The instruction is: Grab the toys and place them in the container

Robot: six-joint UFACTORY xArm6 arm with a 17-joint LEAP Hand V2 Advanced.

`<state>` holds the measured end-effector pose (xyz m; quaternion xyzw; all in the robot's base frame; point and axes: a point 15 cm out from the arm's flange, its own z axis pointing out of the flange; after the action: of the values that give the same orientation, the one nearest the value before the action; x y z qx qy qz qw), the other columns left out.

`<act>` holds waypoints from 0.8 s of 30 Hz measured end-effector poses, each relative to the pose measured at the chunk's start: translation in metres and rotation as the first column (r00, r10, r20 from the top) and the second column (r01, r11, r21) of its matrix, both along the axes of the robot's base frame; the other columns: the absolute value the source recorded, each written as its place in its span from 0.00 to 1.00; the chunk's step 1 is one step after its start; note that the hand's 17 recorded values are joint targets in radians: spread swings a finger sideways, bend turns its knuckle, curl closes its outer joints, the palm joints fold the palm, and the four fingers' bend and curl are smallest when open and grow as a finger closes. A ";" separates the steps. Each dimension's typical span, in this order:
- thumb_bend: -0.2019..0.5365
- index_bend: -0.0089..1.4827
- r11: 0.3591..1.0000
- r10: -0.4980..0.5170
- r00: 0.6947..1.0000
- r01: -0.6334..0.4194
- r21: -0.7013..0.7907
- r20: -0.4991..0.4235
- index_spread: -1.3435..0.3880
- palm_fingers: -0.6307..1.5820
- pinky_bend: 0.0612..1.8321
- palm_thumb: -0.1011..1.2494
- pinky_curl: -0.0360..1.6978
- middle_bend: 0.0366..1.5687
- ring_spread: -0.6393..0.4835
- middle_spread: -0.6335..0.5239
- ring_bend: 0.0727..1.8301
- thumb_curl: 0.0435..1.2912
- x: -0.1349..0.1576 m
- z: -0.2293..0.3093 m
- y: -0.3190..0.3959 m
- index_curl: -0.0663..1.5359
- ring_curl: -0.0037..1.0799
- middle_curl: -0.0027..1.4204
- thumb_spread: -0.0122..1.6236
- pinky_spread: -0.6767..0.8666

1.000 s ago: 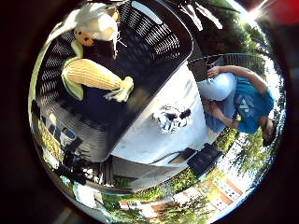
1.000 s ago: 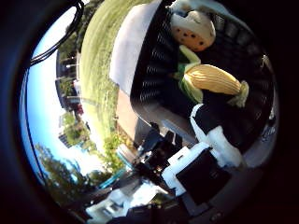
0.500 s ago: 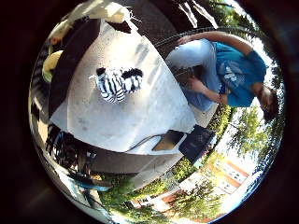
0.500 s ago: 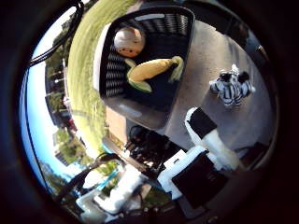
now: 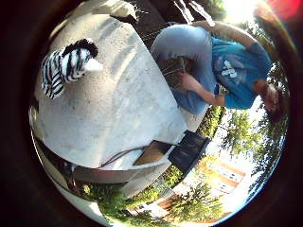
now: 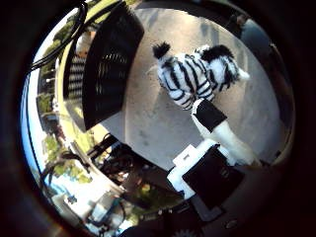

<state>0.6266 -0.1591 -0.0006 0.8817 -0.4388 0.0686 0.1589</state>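
Note:
A black-and-white striped zebra toy [image 6: 193, 74] lies on the grey table top [image 6: 148, 123], close beneath the palm in the right thumb side palm view. It also shows in the right little finger side palm view [image 5: 64, 66]. The black slatted basket [image 6: 104, 64] stands on the table beside the zebra; its inside is mostly hidden. My right hand [image 6: 212, 148] shows as white and black fingers reaching out straight, one fingertip just short of the zebra. The fingers hold nothing.
A person in a blue shirt [image 5: 232, 71] sits by the table's edge, away from the toys. A dark box [image 5: 189, 149] stands below the table. Grass lies beyond the basket [image 6: 49, 148].
The views have swung from over the basket, with its doll and yellow toy, to over the zebra. The zebra now fills more of the thumb side view; the basket has slid to the side.

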 end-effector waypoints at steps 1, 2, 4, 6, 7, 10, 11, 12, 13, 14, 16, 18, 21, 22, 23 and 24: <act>0.21 0.11 1.000 0.010 1.000 -0.010 -0.005 -0.008 0.72 0.37 0.27 0.55 0.23 0.09 0.82 0.61 0.20 0.24 -0.001 -0.008 0.001 0.20 0.30 0.23 0.66 0.76; 0.21 0.11 1.000 0.022 1.000 -0.022 -0.013 -0.019 0.73 0.37 0.27 0.54 0.23 0.09 0.82 0.61 0.21 0.23 -0.003 -0.014 0.004 0.20 0.30 0.23 0.65 0.76; 0.21 0.10 0.999 0.043 0.998 -0.045 -0.030 -0.040 0.74 0.37 0.28 0.53 0.23 0.10 0.82 0.62 0.21 0.23 -0.006 -0.025 0.008 0.20 0.31 0.24 0.65 0.76; 0.21 0.10 0.997 0.056 0.997 -0.059 -0.056 -0.058 0.75 0.38 0.30 0.51 0.23 0.10 0.83 0.63 0.22 0.22 -0.010 -0.035 0.010 0.20 0.31 0.24 0.65 0.77; 0.22 0.10 0.995 0.063 0.996 -0.068 -0.069 -0.068 0.76 0.38 0.30 0.51 0.22 0.10 0.84 0.64 0.22 0.22 -0.012 -0.039 0.010 0.19 0.31 0.24 0.64 0.77; 0.22 0.10 0.991 0.072 0.993 -0.082 -0.104 -0.095 0.77 0.40 0.33 0.50 0.23 0.10 0.84 0.64 0.24 0.21 -0.019 -0.054 0.009 0.19 0.31 0.24 0.64 0.78; 0.22 0.11 0.990 0.077 0.992 -0.088 -0.108 -0.102 0.78 0.42 0.33 0.49 0.22 0.11 0.84 0.63 0.25 0.21 -0.021 -0.058 0.009 0.19 0.31 0.24 0.64 0.78; 0.22 0.11 0.990 0.081 0.991 -0.093 -0.110 -0.107 0.77 0.44 0.33 0.49 0.22 0.11 0.84 0.61 0.27 0.21 -0.022 -0.060 0.010 0.19 0.32 0.25 0.64 0.78; 0.23 0.11 0.989 0.085 0.990 -0.098 -0.111 -0.110 0.77 0.48 0.34 0.49 0.22 0.12 0.84 0.59 0.28 0.21 -0.022 -0.061 0.012 0.19 0.32 0.25 0.64 0.79; 0.23 0.12 0.988 0.093 0.989 -0.106 -0.113 -0.113 0.76 0.53 0.35 0.49 0.22 0.15 0.82 0.56 0.30 0.21 -0.022 -0.062 0.015 0.19 0.33 0.26 0.64 0.79; 0.23 0.12 0.985 0.106 0.987 -0.121 -0.125 -0.122 0.73 0.61 0.38 0.49 0.22 0.18 0.77 0.53 0.34 0.21 -0.022 -0.062 0.016 0.19 0.34 0.28 0.64 0.79; 0.24 0.16 0.981 0.110 0.983 -0.131 -0.141 -0.149 0.67 0.74 0.39 0.51 0.22 0.27 0.72 0.49 0.38 0.21 -0.028 -0.063 0.014 0.20 0.36 0.31 0.64 0.77; 0.26 0.11 0.978 0.110 0.975 -0.140 -0.151 -0.193 0.62 0.76 0.40 0.56 0.26 0.39 0.68 0.46 0.51 0.23 -0.037 -0.064 0.010 0.20 0.46 0.38 0.64 0.75; 0.26 0.09 0.978 0.107 0.972 -0.141 -0.155 -0.208 0.60 0.74 0.41 0.58 0.27 0.44 0.66 0.44 0.57 0.24 -0.041 -0.064 0.009 0.19 0.50 0.42 0.64 0.74; 0.26 0.12 0.977 0.106 0.969 -0.143 -0.157 -0.224 0.58 0.73 0.42 0.59 0.29 0.47 0.64 0.43 0.61 0.24 -0.044 -0.064 0.008 0.19 0.54 0.44 0.64 0.74; 0.26 0.14 0.977 0.108 0.967 -0.146 -0.156 -0.231 0.56 0.74 0.45 0.61 0.31 0.50 0.62 0.41 0.63 0.25 -0.045 -0.063 0.007 0.19 0.57 0.47 0.64 0.74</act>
<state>0.5813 -0.1517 -0.0641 0.8932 -0.3534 0.0179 0.2774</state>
